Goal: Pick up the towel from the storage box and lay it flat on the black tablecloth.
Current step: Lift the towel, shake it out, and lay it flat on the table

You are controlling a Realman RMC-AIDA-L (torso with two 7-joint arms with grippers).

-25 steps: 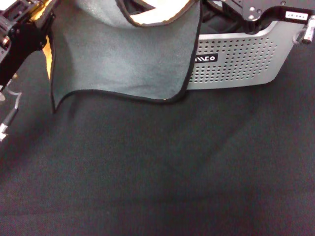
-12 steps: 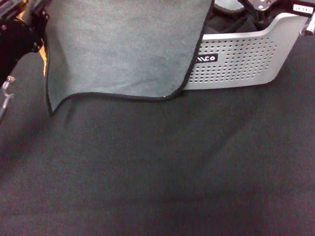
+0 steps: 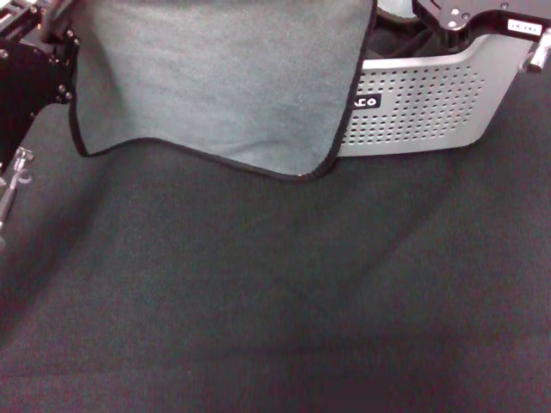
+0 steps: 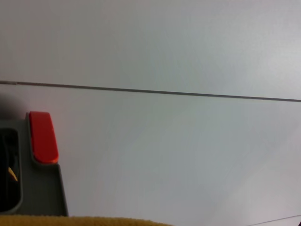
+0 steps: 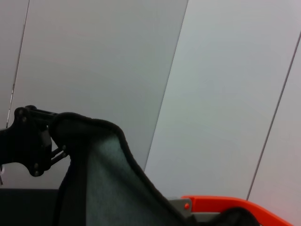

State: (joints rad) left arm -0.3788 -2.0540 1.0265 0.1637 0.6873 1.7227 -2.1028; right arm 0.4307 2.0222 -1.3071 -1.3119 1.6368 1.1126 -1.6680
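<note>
Left gripper: black assembly just beside the towel's left edge, at that edge's upper part in the head view. Most likely it clamps the cloth. In the right wrist view the same gripper appears farther off, touching the towel's far upper corner.

Right gripper: black body with a white label, above the storage box's rear right corner, near the towel's upper right corner. Fingers out of sight; state cannot be told.

Towel: held up off the surface, grey face toward the head camera, thin black stitched edging visible along its left, lower and right borders. The lower border sags to a rounded corner on the right, which reaches down to the black tablecloth; whether it touches cannot be told. The right border overlaps the front of the storage box. In the right wrist view the towel rises as a grey drape with a dark rim. A strip of yellow-orange cloth shows at one edge of the left wrist view.

Storage box: light grey, perforated, standing on the black tablecloth just right of the towel. Its black label is partly covered by the towel's edge.

Black tablecloth: spreads below and to both sides of the towel.
</note>
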